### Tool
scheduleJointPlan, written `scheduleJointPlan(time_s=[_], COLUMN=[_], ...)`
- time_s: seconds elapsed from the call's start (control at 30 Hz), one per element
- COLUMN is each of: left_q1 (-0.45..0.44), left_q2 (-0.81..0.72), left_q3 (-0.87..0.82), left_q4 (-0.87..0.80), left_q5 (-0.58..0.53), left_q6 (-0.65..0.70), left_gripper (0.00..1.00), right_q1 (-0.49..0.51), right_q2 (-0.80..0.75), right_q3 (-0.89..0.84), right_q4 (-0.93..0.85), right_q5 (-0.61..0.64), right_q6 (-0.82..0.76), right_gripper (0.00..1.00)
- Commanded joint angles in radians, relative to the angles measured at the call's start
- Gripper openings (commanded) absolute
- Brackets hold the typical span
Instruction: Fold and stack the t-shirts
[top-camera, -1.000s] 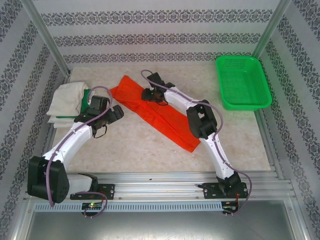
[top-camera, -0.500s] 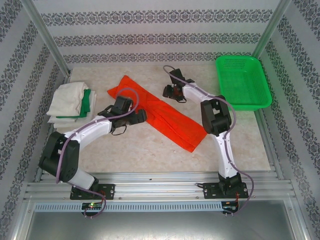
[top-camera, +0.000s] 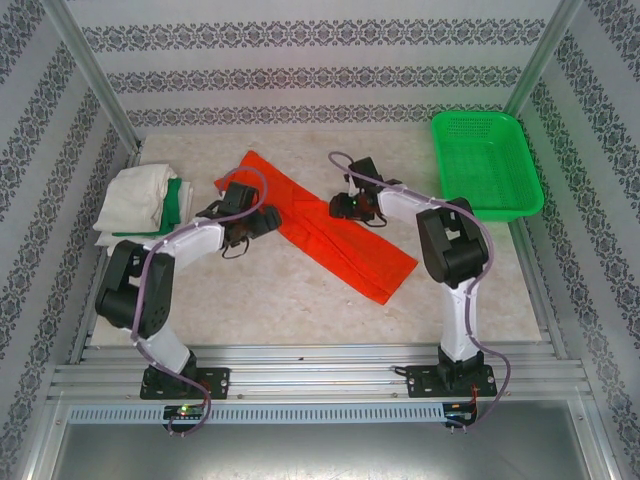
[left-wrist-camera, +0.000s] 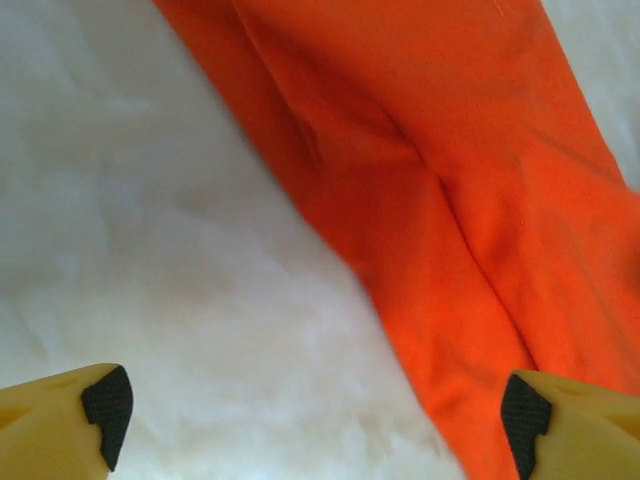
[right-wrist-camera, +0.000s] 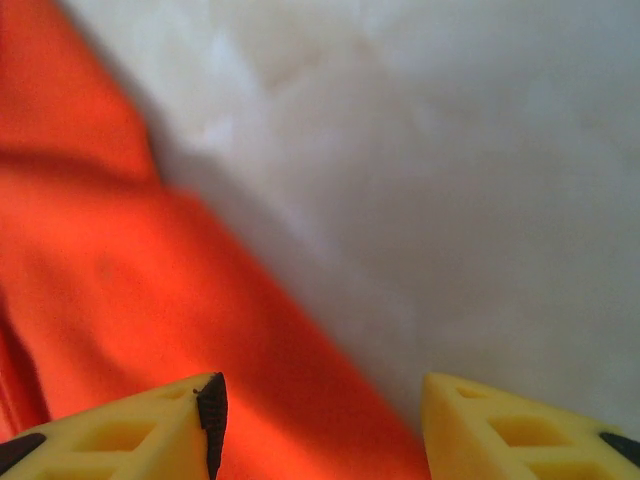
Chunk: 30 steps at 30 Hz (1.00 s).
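The orange-red t-shirt (top-camera: 330, 235) is laid out as a long folded strip. It runs diagonally across the middle of the tabletop (top-camera: 280, 300), with one end toward the back left and the other toward the front right. A lengthwise crease and soft wrinkles are seen along it in the left wrist view.

The off-white t-shirt (top-camera: 130, 200) is folded at the left edge of the tabletop, apart from the orange strip. The green t-shirt (top-camera: 180, 200) is seen showing from under its right side and front edge.

The left claw (left-wrist-camera: 315, 415) is positioned at the strip's left long edge, toward its back end. It is released, with the fingers spread wide. One finger (left-wrist-camera: 105, 410) is held over bare tabletop and the other over orange cloth, and the cloth's edge passes between them. No cloth is pinched. Whether the tips touch the surface cannot be told.

The right claw (right-wrist-camera: 320, 400) is placed at the strip's opposite long edge, roughly across from the left claw. It is released too, but its fingers are spread less widely. The cloth's edge and bare tabletop are seen in the gap, and nothing is gripped.

The green mesh basket (top-camera: 485, 165) is set at the back right corner, well apart from all the shirts.
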<state>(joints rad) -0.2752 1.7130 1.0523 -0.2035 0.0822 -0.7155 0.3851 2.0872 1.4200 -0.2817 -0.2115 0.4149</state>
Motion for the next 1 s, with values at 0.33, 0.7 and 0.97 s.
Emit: scheduleJointPlan(time_s=[0.33, 0.7, 0.97], left_q1=[0.094, 0.096, 0.098], left_q2=[0.407, 0.574, 0.839], left_q3=[0.49, 0.694, 1.132], left_q4=[-0.204, -0.254, -0.417], left_q5=[-0.019, 0.013, 0.042], left_q6=[-0.012, -0.004, 0.04], left_gripper=[0.78, 0.73, 0.72], right_q1=[0.055, 0.133, 0.19], right_q2=[-0.219, -0.253, -0.232], right_q3=[-0.374, -0.455, -0.407], right_q4=[0.089, 0.104, 0.111], right_q5=[0.029, 0.014, 0.011], right_q6=[-0.017, -0.01, 0.027], right_gripper=[0.54, 0.54, 0.54])
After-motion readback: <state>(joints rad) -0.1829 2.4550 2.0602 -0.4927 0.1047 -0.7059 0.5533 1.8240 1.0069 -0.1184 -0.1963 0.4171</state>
